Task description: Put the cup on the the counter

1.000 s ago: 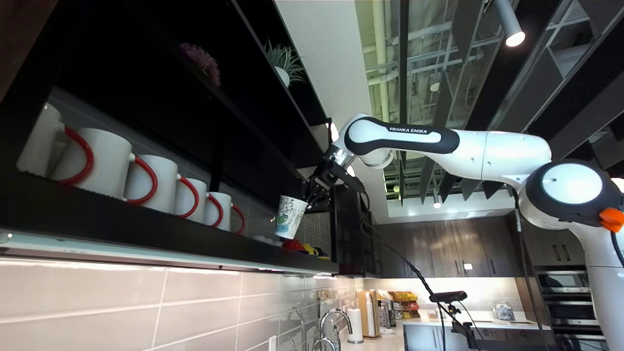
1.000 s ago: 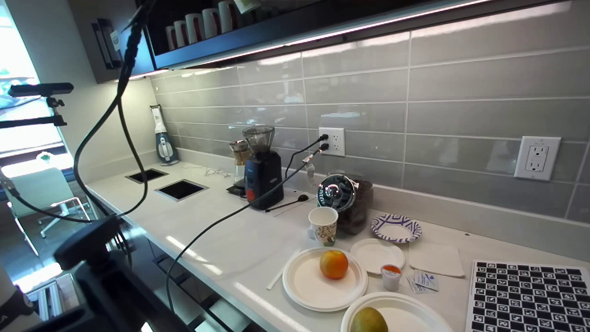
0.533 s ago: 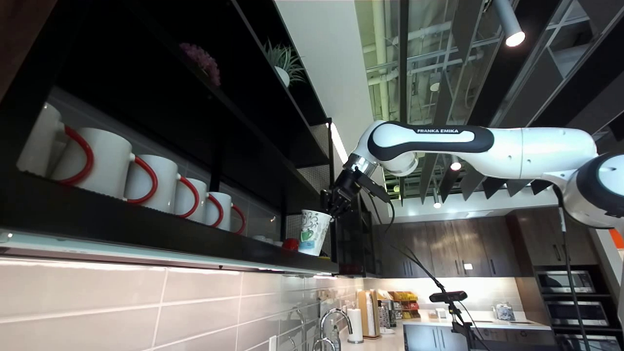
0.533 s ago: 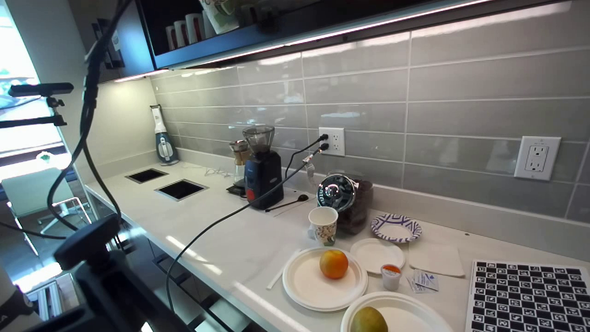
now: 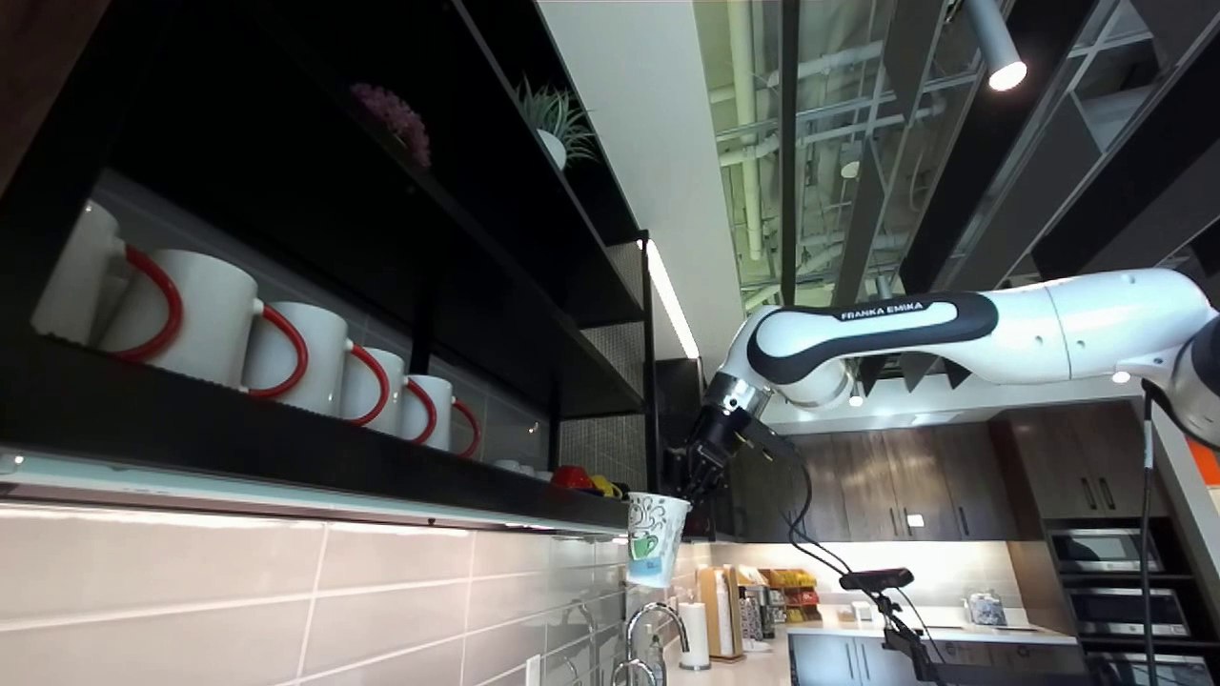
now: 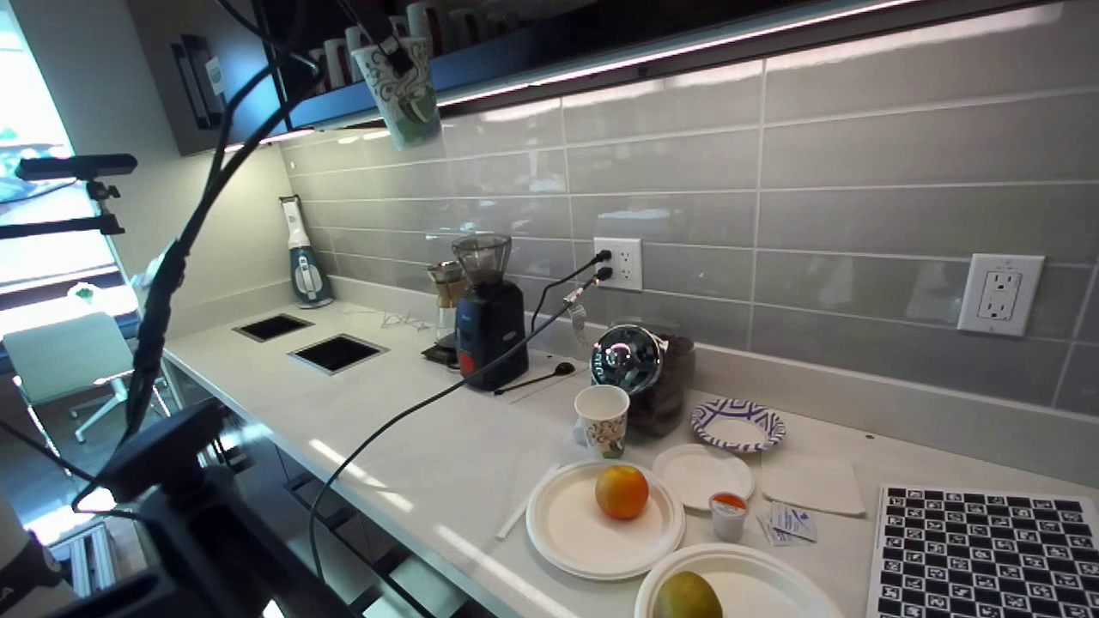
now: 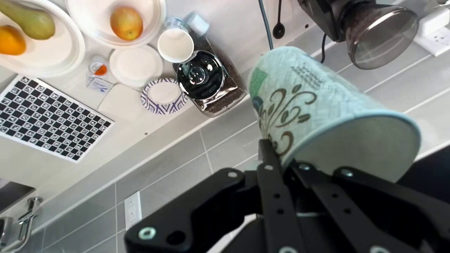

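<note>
The gripper (image 5: 688, 490) holds a patterned cup (image 5: 656, 541) by its rim, slightly tilted; red-handled mugs (image 5: 324, 357) line a black shelf (image 5: 334, 462); a faucet (image 5: 629, 640) stands below

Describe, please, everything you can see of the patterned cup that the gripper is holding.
The patterned cup looks like whitish paper, with brown leafy scrolls, a green cup motif and pale blue near its base. It tapers toward the base and has a pale round rim; no handle shows. Pinched at the rim by the gripper, it hangs in the air, tilted, mouth upward, higher than the counter. Nothing else is seen touching it; its inner bottom is hidden.
</note>
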